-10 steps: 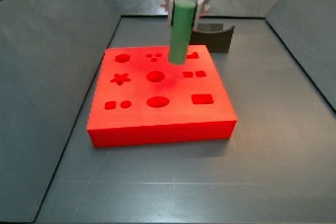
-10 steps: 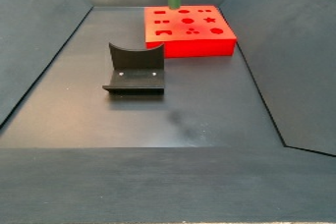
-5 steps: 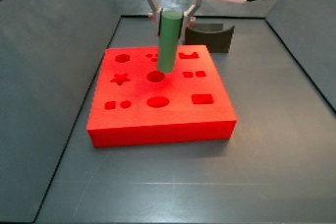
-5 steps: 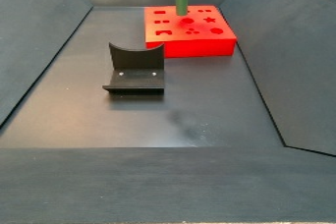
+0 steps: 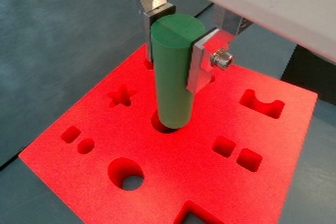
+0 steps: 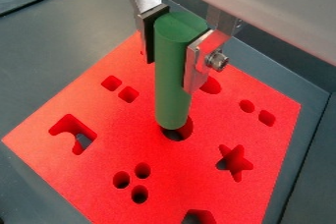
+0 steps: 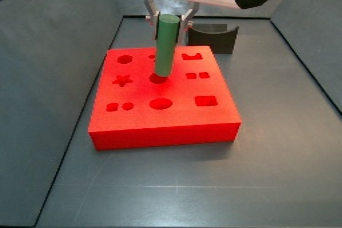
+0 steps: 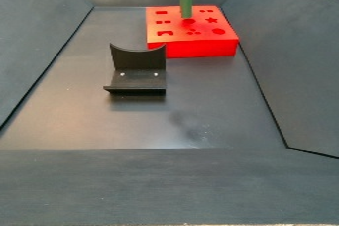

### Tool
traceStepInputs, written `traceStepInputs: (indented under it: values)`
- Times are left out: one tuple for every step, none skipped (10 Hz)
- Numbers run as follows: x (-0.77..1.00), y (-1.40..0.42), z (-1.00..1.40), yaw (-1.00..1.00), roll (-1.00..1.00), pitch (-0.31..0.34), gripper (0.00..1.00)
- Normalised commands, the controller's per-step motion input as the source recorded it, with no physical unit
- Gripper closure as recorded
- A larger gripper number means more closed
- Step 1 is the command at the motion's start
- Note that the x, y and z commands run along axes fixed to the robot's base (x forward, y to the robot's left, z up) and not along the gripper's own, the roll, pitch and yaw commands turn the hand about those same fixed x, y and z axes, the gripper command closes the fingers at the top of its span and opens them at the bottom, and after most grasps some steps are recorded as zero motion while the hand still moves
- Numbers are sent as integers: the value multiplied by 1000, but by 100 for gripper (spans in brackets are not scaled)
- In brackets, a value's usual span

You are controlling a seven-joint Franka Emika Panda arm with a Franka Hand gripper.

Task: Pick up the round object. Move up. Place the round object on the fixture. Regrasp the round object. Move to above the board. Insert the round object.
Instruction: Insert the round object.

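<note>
The green peg (image 5: 174,76) stands upright, and my gripper (image 5: 178,46) is shut on its upper part. Its lower end hangs just above a round hole in the red board (image 5: 132,135). Both wrist views show this; in a wrist view the peg (image 6: 175,71) hovers just over the hole. In a side view the gripper (image 7: 170,14) holds the peg (image 7: 164,47) over the board's middle (image 7: 160,117). The peg (image 8: 187,0) and board (image 8: 212,42) also show at the far end in a side view.
The dark fixture (image 8: 135,69) stands on the grey floor, apart from the board, and shows behind the board in a side view (image 7: 217,38). Sloping grey walls (image 8: 54,52) close in the floor. The board has star, square and round cut-outs around the peg.
The gripper has come down with the peg. The peg's lower end has gone from above the board to just above the round hole.
</note>
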Motion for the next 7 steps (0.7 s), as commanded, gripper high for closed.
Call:
traceStepInputs:
  values:
    - [-3,-91,-46,0,40,-20,100]
    - [-34,-137,-134,0,71,-26,100]
    - [-34,-83,-94,0,6,-74,100]
    - [-46,-69,-91,3,0,-96,100]
    - [-34,0,-91,0,0,-57,100]
    - [-126,20,-151,0,13,-29,100]
    - [-123,29,-114,0,0,-34,100]
